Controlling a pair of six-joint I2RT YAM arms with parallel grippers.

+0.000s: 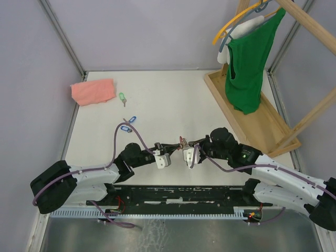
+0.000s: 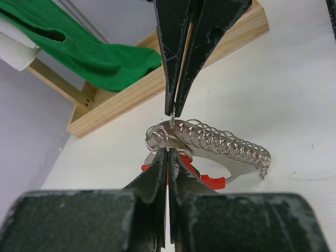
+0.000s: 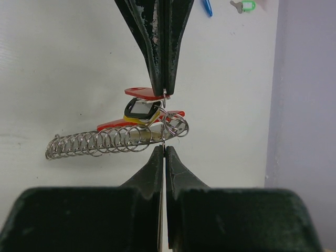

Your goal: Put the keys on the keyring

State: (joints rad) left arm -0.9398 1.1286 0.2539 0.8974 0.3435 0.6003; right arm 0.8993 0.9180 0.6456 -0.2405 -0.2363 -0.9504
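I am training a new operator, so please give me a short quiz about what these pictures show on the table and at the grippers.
1. True or false: the left gripper and the right gripper are both shut on wire loops of the keyring.
2. Which key lies nearest the pink cloth? A red-tagged; B green-tagged; C blue-tagged.
3. What hangs on the wooden rack?
Key: 1 true; 2 B, the green-tagged key; 3 a green garment.

White-shelled left arm [image 1: 89, 173] and right arm [image 1: 286, 176], black joints on both, purple cables [image 1: 126, 124] trailing along them, green light [image 1: 244, 156] glowing, scuffed black tapered fingers [image 2: 155, 184].
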